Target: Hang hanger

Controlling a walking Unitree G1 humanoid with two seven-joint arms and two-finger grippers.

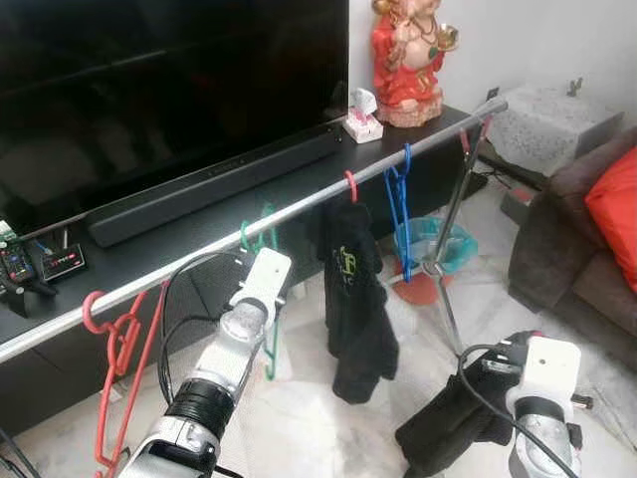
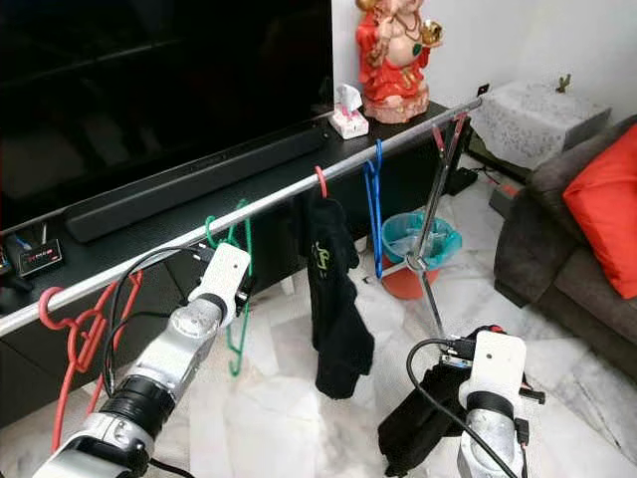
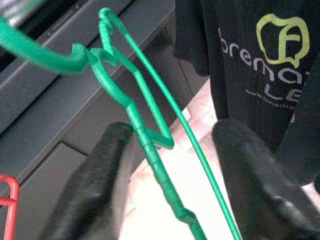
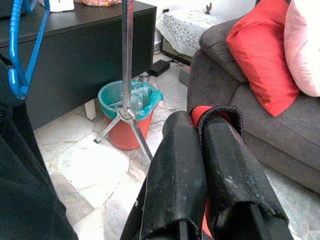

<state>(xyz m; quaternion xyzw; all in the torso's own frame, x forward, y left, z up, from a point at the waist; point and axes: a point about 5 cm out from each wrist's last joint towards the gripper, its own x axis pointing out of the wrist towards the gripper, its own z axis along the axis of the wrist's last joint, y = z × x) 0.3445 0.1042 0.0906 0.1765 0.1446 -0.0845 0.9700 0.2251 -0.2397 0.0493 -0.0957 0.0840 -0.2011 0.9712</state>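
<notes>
**Green hanger on the rail, my left fingers either side of it**

In front of the black TV cabinet [image 1: 149,264], a silver rail [image 1: 299,207] runs on a slant across my left eye view. On it hang a red hanger [image 1: 119,339], the green hanger [image 1: 261,239], a black T-shirt [image 1: 356,309] on a red hook, and a blue hanger [image 1: 400,204]. My left arm reaches up to the green hanger, and its white wrist housing covers the fingers and most of the hanger's body. My right arm sits low at the right, a dark garment [image 1: 448,423] hanging from its gripper.

The right eye view gives the same layout. The green hanger's hook [image 2: 224,227] sits at the rail, though I cannot tell whether it rests fully over it. A teal-lined bin [image 2: 418,244] stands behind the rack's leg.

In my left wrist view, my left gripper [image 3: 165,170] stands wide apart, the green wire passing between the fingers [image 3: 95,185]. The image is soft, so contact is unclear.

In my right wrist view, my right gripper [image 4: 202,165] is pinched together on a black fabric edge with red showing inside. How much cloth hangs below is cut off. A grey sofa [image 4: 280,125] with a red cushion [image 4: 262,50] lies beyond.
</notes>
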